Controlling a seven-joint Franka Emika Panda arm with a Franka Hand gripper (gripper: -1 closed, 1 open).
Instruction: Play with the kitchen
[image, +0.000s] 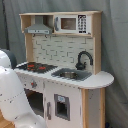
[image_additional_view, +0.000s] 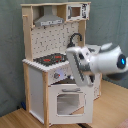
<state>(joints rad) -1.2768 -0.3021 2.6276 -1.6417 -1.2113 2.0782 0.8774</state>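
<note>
Here the kitchen (image: 62, 70) stands against a grey curtain (image: 114, 45) in both exterior views, hob left of the sink in the first exterior view. The arm (image_additional_view: 97, 62) crosses its counter in the second exterior view; whether the fingers are apart or together cannot be told.
</note>
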